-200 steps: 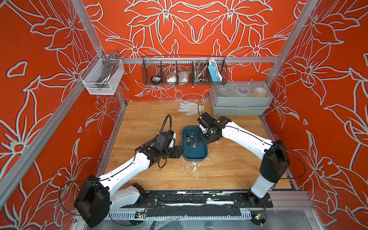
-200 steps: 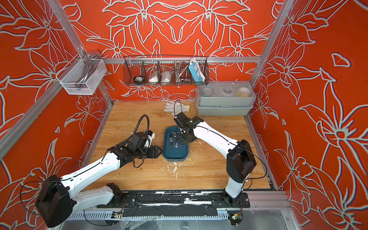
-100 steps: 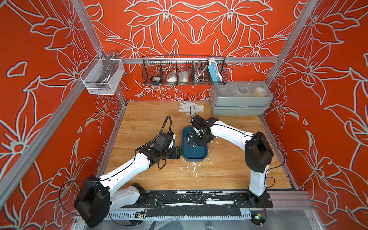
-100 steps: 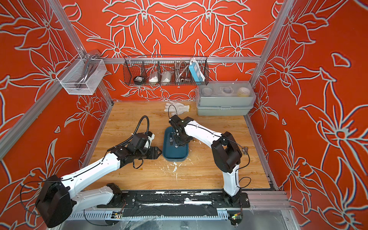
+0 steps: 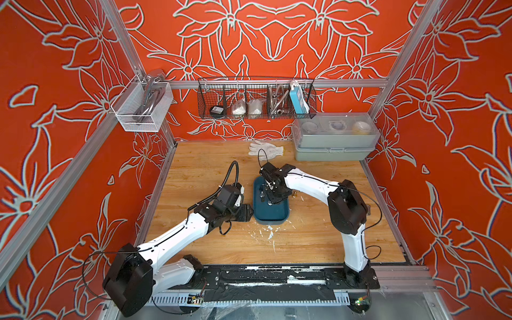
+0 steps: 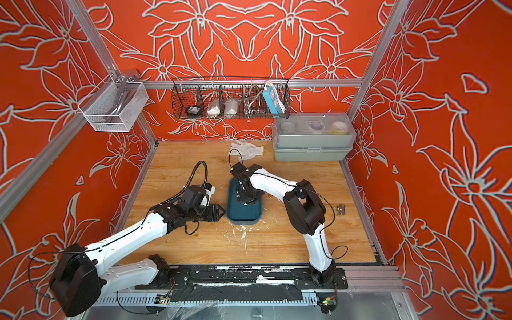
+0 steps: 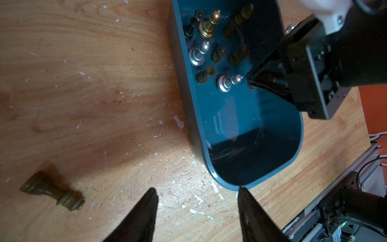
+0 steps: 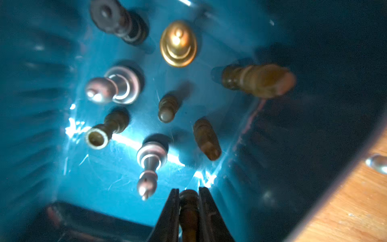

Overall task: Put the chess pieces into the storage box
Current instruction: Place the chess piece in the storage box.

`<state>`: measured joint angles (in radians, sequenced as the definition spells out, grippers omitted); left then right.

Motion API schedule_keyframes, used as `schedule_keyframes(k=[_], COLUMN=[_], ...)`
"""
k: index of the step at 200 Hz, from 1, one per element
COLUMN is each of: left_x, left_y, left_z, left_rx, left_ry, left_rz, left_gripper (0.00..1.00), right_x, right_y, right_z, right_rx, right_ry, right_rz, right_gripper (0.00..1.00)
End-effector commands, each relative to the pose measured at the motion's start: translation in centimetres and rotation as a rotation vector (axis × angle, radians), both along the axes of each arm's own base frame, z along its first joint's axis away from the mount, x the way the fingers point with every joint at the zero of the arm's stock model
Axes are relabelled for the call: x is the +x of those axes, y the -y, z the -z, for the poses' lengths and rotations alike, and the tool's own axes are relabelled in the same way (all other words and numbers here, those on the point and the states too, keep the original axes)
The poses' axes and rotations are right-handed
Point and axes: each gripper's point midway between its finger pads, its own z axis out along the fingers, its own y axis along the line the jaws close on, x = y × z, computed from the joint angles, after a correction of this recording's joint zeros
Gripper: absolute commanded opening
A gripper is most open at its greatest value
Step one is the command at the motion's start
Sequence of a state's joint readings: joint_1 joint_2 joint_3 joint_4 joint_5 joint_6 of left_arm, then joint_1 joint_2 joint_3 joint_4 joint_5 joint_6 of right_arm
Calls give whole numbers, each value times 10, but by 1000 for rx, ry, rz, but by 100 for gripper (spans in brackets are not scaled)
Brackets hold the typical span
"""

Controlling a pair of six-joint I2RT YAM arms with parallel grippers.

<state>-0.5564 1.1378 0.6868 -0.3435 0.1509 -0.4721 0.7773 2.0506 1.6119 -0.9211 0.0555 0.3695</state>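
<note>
A dark brown piece [image 8: 189, 209] is pinched between the right jaws, which are pressed nearly together on its stem inside the storage box [image 5: 271, 214]. The piece is carried low over the box floor, probably so that it can be let go without bouncing out. Its long axis runs in line with the jaws, with one rounded end pointing past their tips toward the floor. Whether that end is head or base cannot be told.

Several chess pieces are already gathered at the box's far end. A gold piece [image 8: 178, 43] and two silver pieces [image 8: 114, 86] are stood on their flared bases, heads up. A few of the brown pieces [image 8: 206, 138] appear to be lying over, though the blur leaves this unsure.

The left jaws are spread and empty, held low over the table [image 7: 83, 83] just beside the box's near corner. They are likely kept ready for a fallen piece [image 7: 52, 193]. It lies on its side on the table, well apart from the box, long axis flat, base turned away from the box.
</note>
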Motion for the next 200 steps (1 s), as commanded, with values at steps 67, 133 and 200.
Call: schedule_keyframes(k=[67, 133, 200], left_x=[-1, -1, -2], left_y=[-7, -9, -11], left_z=[2, -1, -1], left_rx=[16, 18, 22], left_ry=[7, 12, 8], left_rz=[-15, -23, -38], left_gripper=[61, 61, 61], right_x=[6, 6, 6], right_y=[-7, -7, -8], right_z=[9, 17, 12], right_rx=[-45, -72, -76], right_ry=[14, 14, 27], right_rz=[-21, -27, -32], right_gripper=[19, 19, 26])
